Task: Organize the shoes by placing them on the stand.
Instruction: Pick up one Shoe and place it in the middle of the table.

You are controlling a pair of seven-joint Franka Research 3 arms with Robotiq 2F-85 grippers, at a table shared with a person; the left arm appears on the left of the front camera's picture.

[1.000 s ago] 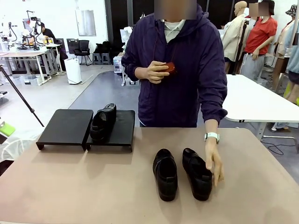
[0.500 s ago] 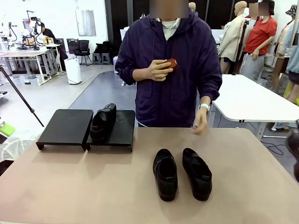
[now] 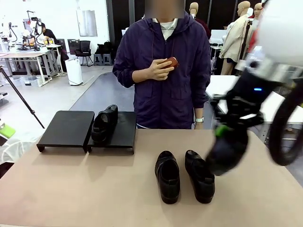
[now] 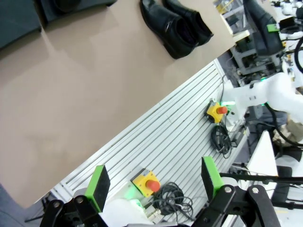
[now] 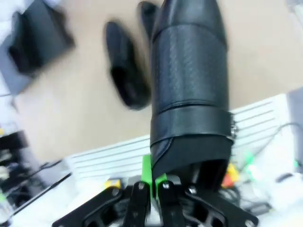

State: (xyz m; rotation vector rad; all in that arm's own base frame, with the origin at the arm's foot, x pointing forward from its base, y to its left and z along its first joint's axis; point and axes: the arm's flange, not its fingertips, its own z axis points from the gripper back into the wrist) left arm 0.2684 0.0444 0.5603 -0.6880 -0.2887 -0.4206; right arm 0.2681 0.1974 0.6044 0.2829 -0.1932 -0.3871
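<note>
I see the table (image 3: pixel 71 189) running across the front view, with a person (image 3: pixel 165 80) standing at its far edge, one hand (image 3: pixel 158 71) raised to the chest around a small red object (image 3: pixel 171 62). My right arm (image 3: pixel 279 42) comes in large and blurred from the right side.

The stand (image 3: pixel 66 128) sits at the far left of the table. One shoe (image 3: pixel 104 124) lies on its right panel, along that panel's left edge; the left panel is bare. Two shoes (image 3: pixel 167 176) lie side by side near the middle of the table, toes away from me.

The fourth shoe (image 5: pixel 189 75) is clenched in the right claw (image 5: pixel 152 177), sticking out past the fingers, just to the right of the pair. I cannot tell whether it touches the table.

The left claw (image 4: pixel 154 182) is released, pads spread wide, grasping nothing, over the rail frame (image 4: pixel 156 132) at the near table edge.
</note>
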